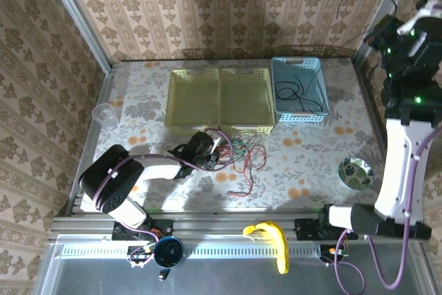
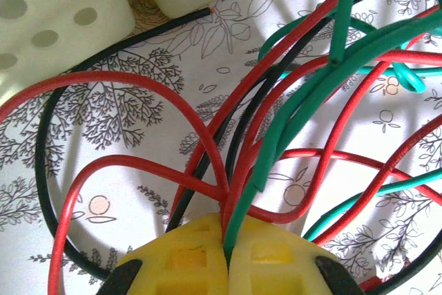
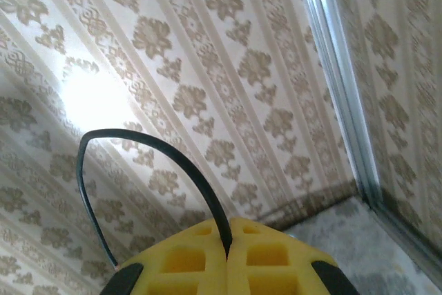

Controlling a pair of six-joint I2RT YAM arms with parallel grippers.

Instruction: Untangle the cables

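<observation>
best, imo, was pinning the knot low w/ the left gripper (image 2: 226, 257) while the right gripper (image 3: 228, 250) drew up fast, no jerks: left fingers (image 2: 179, 264) were clamped on red + green strands of the tangle of thin red, green & black rubbery cables (image 2: 276, 122) just ahead, right fingers (image 3: 276, 260) shut on a thin black cable (image 3: 148, 139) arching up from btwn them.

The top camera sits above and behind the arm bases, looking steeply down on the whole bench (image 1: 311, 164), bases at six o'clock, papered wall (image 1: 228, 5) at twelve. The left wrist camera looks from very near over the left fingers (image 2: 179, 264) at the cables (image 2: 276, 136), the same tangle lying toward five o'clock of centre in the top view. The right wrist camera, high at that view's two o'clock, tilts up past the right fingers (image 3: 186, 264) to the same wall, the black cable (image 3: 159, 150) shared too.
</observation>
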